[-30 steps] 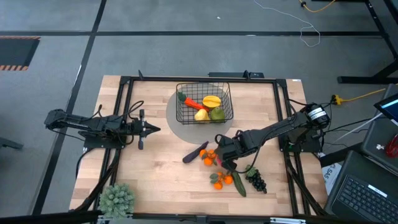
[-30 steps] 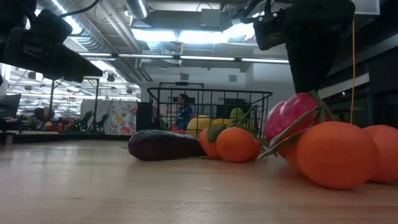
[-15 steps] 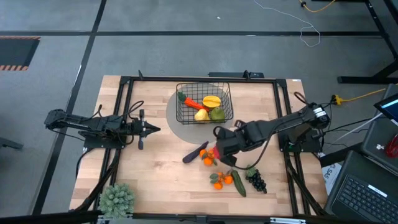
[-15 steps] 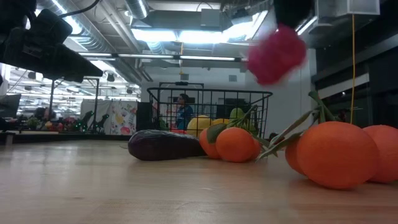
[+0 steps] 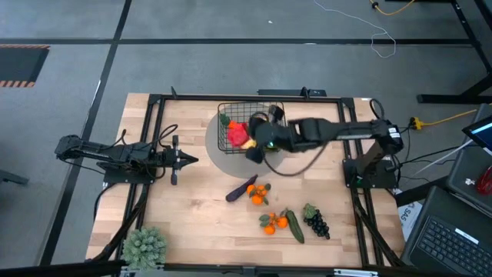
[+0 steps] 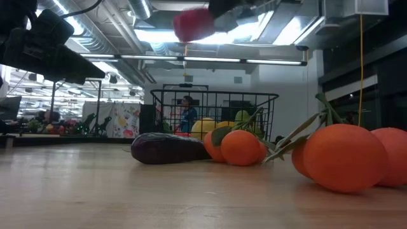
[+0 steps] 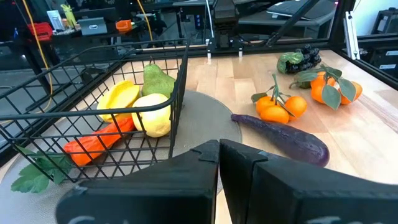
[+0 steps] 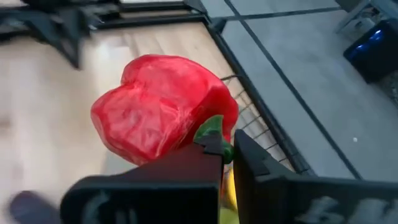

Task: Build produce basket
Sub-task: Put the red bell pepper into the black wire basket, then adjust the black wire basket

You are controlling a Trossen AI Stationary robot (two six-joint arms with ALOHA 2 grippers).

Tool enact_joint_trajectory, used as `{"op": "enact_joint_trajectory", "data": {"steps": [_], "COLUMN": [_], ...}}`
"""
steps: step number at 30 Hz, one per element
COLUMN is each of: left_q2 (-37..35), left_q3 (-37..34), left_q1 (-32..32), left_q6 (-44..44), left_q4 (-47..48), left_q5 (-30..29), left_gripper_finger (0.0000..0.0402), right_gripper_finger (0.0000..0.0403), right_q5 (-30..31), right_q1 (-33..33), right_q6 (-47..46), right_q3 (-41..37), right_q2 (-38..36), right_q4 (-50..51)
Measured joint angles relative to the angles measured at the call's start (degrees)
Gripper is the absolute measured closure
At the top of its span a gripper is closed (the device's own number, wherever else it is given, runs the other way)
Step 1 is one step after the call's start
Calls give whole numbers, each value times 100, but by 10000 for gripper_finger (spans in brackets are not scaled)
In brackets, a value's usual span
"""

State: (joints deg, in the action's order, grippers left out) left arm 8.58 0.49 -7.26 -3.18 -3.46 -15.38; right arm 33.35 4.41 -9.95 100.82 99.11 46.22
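My right gripper (image 5: pixel 247 141) is shut on the red pepper (image 5: pixel 237 133) and holds it in the air over the black wire basket (image 5: pixel 277 115). In the low view the pepper (image 6: pixel 194 24) hangs high above the basket (image 6: pixel 213 114). The left wrist view shows the carrot (image 7: pixel 99 142), lemon (image 7: pixel 152 115), starfruit (image 7: pixel 121 99) and a green fruit (image 7: pixel 155 81) lying in the basket. The eggplant (image 5: pixel 241 188), two orange bunches (image 5: pixel 259 193) (image 5: pixel 273 223), cucumber (image 5: pixel 295 228) and grapes (image 5: pixel 316 224) lie on the table. My left gripper (image 5: pixel 190 160) waits shut at the table's left. My right gripper pinches the pepper at its green stem (image 8: pixel 210 132) between the two fingers (image 8: pixel 186 163). The fingers come slanting down from the table's right. The red body (image 8: pixel 161 109) sticks out beyond the fingertips, lifted clear above the basket.
A grey round mat (image 5: pixel 219 158) lies under the basket. A bushy grey-green plant (image 5: pixel 144 246) stands at the near left corner. Black frame rails (image 5: pixel 154 138) run along the table's sides. Bare wood (image 5: pixel 200 208) lies between the left arm and the produce.
My right gripper, shut on the red pepper, rose from beside the oranges and swung toward the far edge and left, ending over the basket. The pepper was lifted clear of the table and carried along. The left arm kept still.
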Motion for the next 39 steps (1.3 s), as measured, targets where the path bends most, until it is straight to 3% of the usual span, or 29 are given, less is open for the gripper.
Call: {"op": "enact_joint_trajectory", "data": {"steps": [6,12,20,26,33,36,39], "left_q2": [1,1,0,0,1,0,2], "left_q3": [0,0,0,0,0,0,0], "left_q1": [1,1,2,0,1,0,0], "left_q6": [-2,-1,0,0,0,0,2], "left_q4": [-2,-2,-2,-2,-2,-2,-2], "left_q5": [-1,-1,0,0,0,-1,0], "left_gripper_finger": [398,398,398,398,398,398,398], "right_gripper_finger": [385,333,280,277,277,276,276], "right_q5": [-115,-1067,-1057,-1050,-290,83,156], "right_q1": [-614,-1016,-1161,-1148,-1176,-1178,-1219], "right_q6": [212,216,155,83,-1231,-1696,-1589], "right_q3": [-176,-179,-178,174,141,-37,-215], "right_q2": [36,78,77,44,38,46,47], "right_q4": [-313,-698,-747,797,2953,3284,3200]}}
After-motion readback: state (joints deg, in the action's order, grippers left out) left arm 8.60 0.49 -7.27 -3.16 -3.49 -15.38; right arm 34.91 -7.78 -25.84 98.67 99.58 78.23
